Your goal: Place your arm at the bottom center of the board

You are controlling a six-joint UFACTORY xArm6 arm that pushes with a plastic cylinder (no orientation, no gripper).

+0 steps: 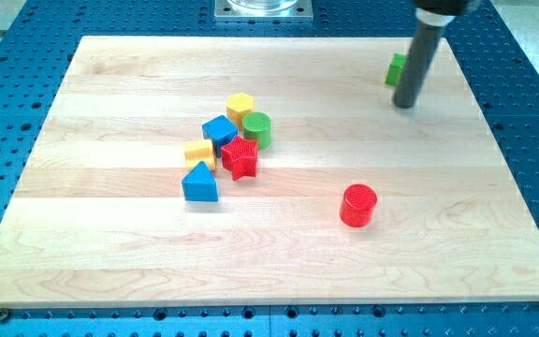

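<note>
Eight blocks on board (pixel 110 271) | my tip (pixel 404 105) at 2 o'clock, near green block (pixel 395 69) | red cylinder (pixel 358 205) at 5 o'clock | no gripper, bare rod.

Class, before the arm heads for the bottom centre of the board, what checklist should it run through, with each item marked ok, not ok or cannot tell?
1. My tip visible: ok, near the view's top right.
2. Tip already at bottom centre: not ok.
3. Tip apart from the green block beside the rod: cannot tell, the rod overlaps it.
4. Red cylinder off the straight path: not ok, it lies close to it.
5. Cluster around the red star off the path: ok, further left.
6. Bottom centre of the board free of blocks: ok.
</note>
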